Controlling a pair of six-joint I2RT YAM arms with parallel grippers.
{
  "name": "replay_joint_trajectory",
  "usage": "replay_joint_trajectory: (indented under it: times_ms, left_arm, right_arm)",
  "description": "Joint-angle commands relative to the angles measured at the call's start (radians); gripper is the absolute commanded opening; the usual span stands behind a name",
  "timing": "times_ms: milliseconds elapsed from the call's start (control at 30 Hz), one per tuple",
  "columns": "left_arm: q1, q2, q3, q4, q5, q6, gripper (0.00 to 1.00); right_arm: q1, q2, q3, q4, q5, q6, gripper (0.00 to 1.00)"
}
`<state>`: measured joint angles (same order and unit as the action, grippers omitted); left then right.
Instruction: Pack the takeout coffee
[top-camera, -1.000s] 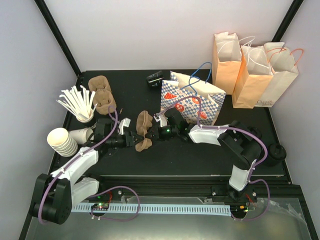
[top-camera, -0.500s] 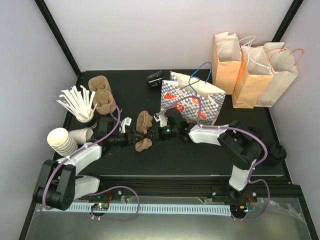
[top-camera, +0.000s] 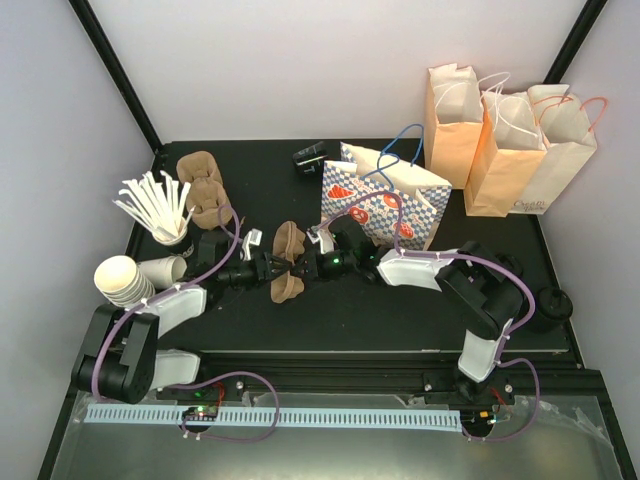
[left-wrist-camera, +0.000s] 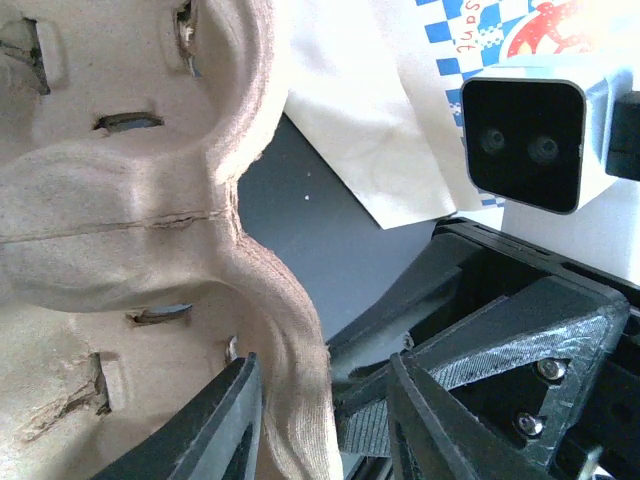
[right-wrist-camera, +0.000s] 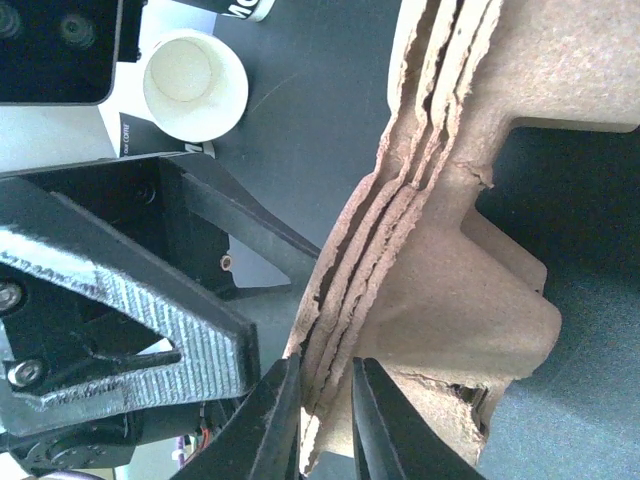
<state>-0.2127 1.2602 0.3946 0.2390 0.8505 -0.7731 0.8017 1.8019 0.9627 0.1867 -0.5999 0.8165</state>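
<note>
My right gripper (right-wrist-camera: 322, 378) is closed on the layered edge of the nested pulp cup carriers (right-wrist-camera: 480, 170), with a finger on either side of the ragged stack. Facing it, my left gripper (left-wrist-camera: 325, 372) straddles the rim of the top carrier (left-wrist-camera: 120, 210). Its jaws stand apart, one finger is against the rim and there is a dark gap on the other side, so I read it as not clamped yet.

From above, the two grippers meet nose to nose over the carriers, mid-table, just in front of the blue-checked paper bag (top-camera: 385, 200). A cream paper cup (right-wrist-camera: 195, 85) lies on its side beyond my left arm.

The takeout coffee (top-camera: 553, 303) looks to be the small black cup-like item at the back of the table (top-camera: 400, 310). It sits beside the blue-checked bag, well apart from both grippers and untouched.

I judge the step in hand to be peeling one carrier off the stack, which is preparation. The packing itself has not begun.

The next move calls for the left fingers to bite on the top layer only. The right must hold the remaining layers firm, and then I draw the two apart gently. The pulp is already torn at the edge, so a hard pull could rip it or drag two carriers together.
</note>
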Motion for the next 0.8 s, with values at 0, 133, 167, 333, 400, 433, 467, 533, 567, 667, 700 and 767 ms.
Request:
replay_joint_trajectory:
  times_ms: [0,133,167,333,400,433,467,533,567,667,700,767]
  left_arm:
    - [0.004,0.028,0.000,0.072,0.010,-0.030,0.37]
    - [0.004,0.063,-0.010,0.119,0.012,-0.064,0.39]
    - [0.003,0.069,-0.012,0.133,0.015,-0.072,0.41]
    - [0.004,0.105,-0.014,0.173,0.032,-0.096,0.36]
    - [0.004,0.107,-0.015,0.179,0.031,-0.099,0.28]
    - [0.005,0.104,-0.017,0.183,0.030,-0.103,0.25]
    - [0.006,0.099,-0.019,0.186,0.028,-0.108,0.24]
    - [0.006,0.091,-0.024,0.197,0.026,-0.120,0.22]
    - [0.006,0.085,-0.026,0.205,0.025,-0.127,0.20]
    - [0.007,0.068,-0.031,0.214,0.028,-0.140,0.19]
    - [0.008,0.063,-0.031,0.217,0.030,-0.144,0.18]
    - [0.011,0.048,-0.034,0.225,0.035,-0.156,0.18]
  right_arm:
    - [-0.001,0.027,0.006,-0.052,0.031,-0.012,0.16]
    - [-0.002,0.027,0.008,-0.056,0.031,-0.015,0.14]
    - [-0.001,0.026,0.008,-0.056,0.031,-0.015,0.14]
    - [-0.001,0.027,0.008,-0.059,0.031,-0.015,0.13]
    - [-0.002,0.027,0.007,-0.062,0.032,-0.015,0.13]
    - [0.000,0.027,0.008,-0.065,0.034,-0.016,0.13]
    - [-0.001,0.026,0.008,-0.068,0.036,-0.017,0.12]
    - [-0.001,0.025,0.009,-0.081,0.042,-0.020,0.12]
    - [-0.001,0.024,0.008,-0.086,0.048,-0.022,0.12]
    - [0.000,0.022,0.007,-0.106,0.063,-0.027,0.12]
    - [-0.001,0.022,0.008,-0.113,0.068,-0.029,0.12]
    - [-0.001,0.021,0.006,-0.122,0.076,-0.033,0.12]
